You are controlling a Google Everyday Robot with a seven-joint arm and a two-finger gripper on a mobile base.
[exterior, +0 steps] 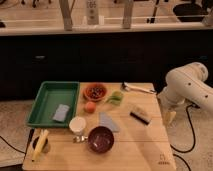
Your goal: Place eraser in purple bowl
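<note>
- Step in hand: reach for the eraser [141,115]. Nothing is grasped yet, so the task looks barely begun.
- The gripper [169,116] hangs at the 3 o'clock edge of the table [145,150], pointing down, jaws spread wide, holding nothing.
- The eraser lies flat on the table at 9 o'clock of the gripper. It is near but apart, no contact. Its long side runs slanted, 10 to 4 o'clock.
- The purple bowl [101,138] sits at 8 o'clock of the eraser, toward the front edge and well apart from the gripper. Nothing visible inside.
- To do it well: come in over the eraser from above and turn the wrist so the 2 fingers straddle the short width — not the long side. Then descend fully before closing.
- It is a low block, so pinch close to the board. A high pinch likely slips off the tan top.
- The carry toward 8 o'clock passes the grey cloth [108,121] — lift enough to clear it and the bowl rim.
- The white cup [77,125] stands just beside the bowl at 10 o'clock. Release centred so it isn't bumped.
</note>
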